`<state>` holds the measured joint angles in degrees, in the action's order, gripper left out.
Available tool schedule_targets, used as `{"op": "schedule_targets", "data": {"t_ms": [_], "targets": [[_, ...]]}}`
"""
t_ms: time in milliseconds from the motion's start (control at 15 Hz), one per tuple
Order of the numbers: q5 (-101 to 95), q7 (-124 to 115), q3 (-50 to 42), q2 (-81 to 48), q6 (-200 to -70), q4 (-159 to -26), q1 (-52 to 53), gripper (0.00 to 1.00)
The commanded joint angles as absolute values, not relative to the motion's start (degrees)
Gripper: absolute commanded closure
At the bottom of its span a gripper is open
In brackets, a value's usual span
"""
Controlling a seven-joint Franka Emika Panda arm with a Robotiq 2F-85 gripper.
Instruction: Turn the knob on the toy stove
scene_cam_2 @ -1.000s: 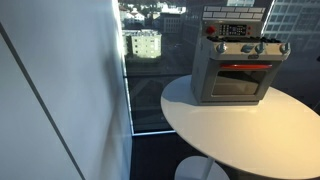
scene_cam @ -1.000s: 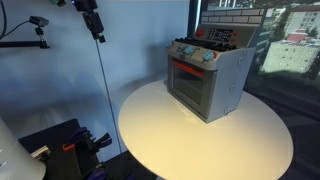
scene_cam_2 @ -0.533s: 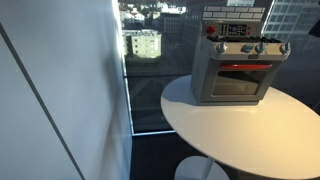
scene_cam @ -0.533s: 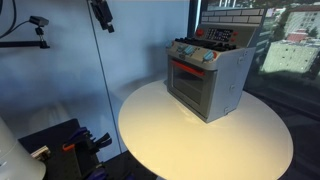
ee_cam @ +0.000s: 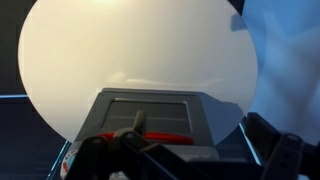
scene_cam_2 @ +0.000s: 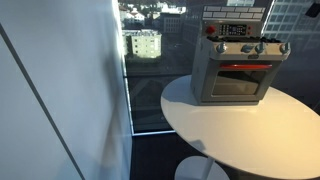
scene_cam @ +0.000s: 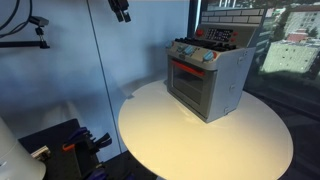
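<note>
The toy stove is a grey box with a red-handled glass door and stands at the back of a round white table. A row of blue knobs runs above its door. It shows in both exterior views and from above in the wrist view. My gripper hangs high in the air, well away from the stove and clear of the table. Only its tip shows at the top corner of an exterior view. In the wrist view its fingers stand wide apart and empty.
The table stands next to a window with city buildings outside. A blue wall panel rises beside it. Camera gear on an arm is high at the left, and dark equipment sits low beside the table.
My gripper has moved sideways along the top of the exterior view, closer to the stove. The stove has not moved.
</note>
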<state>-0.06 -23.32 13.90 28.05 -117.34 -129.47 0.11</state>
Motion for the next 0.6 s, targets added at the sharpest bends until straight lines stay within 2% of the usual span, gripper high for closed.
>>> {"op": "schedule_targets", "data": {"t_ms": [0, 533], "targets": [[-2.63, -25.25, 12.45, 26.27, -117.86, -126.67, -1.29, 0.00], [-3.04, -23.84, 9.83, 26.32, -123.63, -128.22, -2.20, 0.00]]}}
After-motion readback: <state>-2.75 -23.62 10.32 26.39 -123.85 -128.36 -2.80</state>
